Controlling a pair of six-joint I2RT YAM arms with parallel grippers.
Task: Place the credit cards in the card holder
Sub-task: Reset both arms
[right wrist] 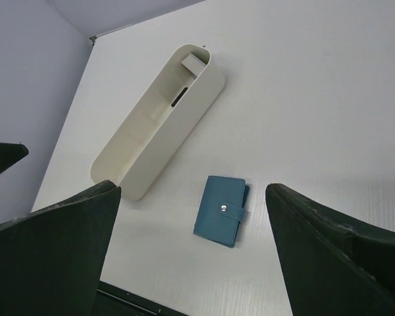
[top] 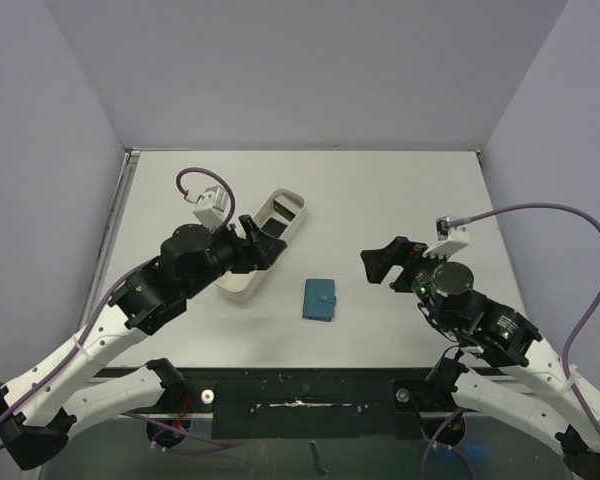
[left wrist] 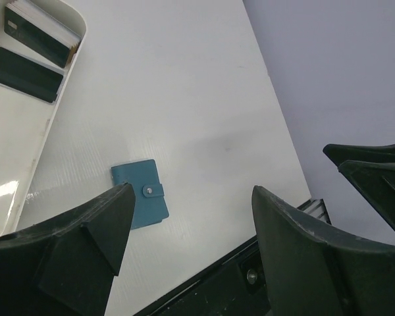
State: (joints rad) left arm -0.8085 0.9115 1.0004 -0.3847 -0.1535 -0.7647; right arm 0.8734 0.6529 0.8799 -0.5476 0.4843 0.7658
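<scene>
Teal-blue card holder (top: 319, 299), plain, 1 silver snap (left wrist: 148, 190) on tab. 2 near-black credit cards (left wrist: 23, 66) against off-white tray (right wrist: 184, 125). White table (top: 400, 190), pale lilac-grey walls (top: 310, 70). Arms (top: 70, 365) black with white links; cables (top: 550, 212) purple.

Right wrist view. My right gripper (right wrist: 191, 191) holds its jaws spread wide, the two dark fingers (right wrist: 52, 250) filling the lower corners. Between them the card holder (right wrist: 218, 210) lies closed on the white table (right wrist: 316, 92), snap tab (right wrist: 234, 212) fastened across its front. Near it, not touching, the long white tray (right wrist: 174, 148) runs diagonally toward the upper right, open side up
</scene>
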